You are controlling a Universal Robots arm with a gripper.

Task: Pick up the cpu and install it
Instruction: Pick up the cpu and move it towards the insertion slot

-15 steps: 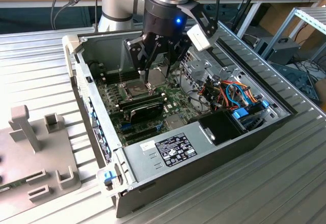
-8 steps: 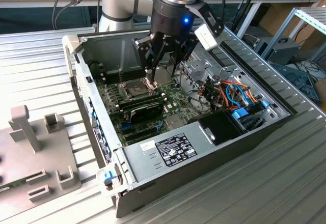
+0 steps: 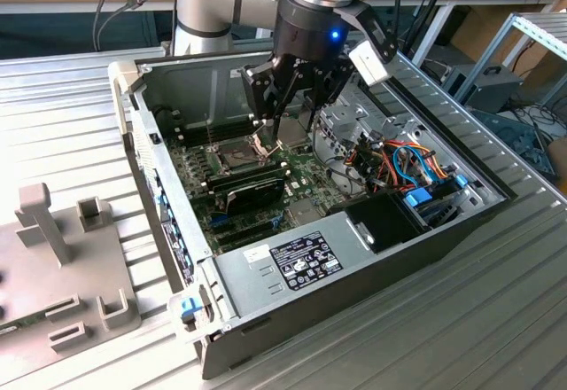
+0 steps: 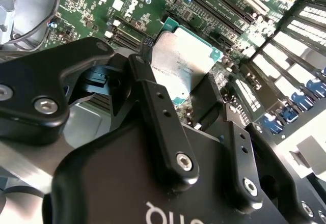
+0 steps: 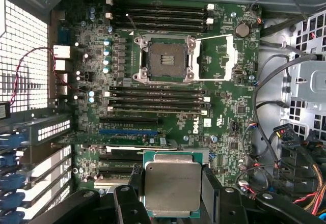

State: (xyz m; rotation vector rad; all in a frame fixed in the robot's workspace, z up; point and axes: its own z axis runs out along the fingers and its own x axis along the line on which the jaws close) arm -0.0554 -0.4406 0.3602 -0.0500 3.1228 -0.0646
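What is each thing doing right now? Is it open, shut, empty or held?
cpu: held in the pincer, above the board, not in its socket.
pincer: shut on the cpu.
socket: empty.
socket frame: flipped open.
computer case: open, side off.

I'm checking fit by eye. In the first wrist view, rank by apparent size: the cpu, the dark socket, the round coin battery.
1. cpu, but it sits nearer the camera, so its lead over the socket is unsure.
2. dark socket.
3. coin battery, clearly smallest.
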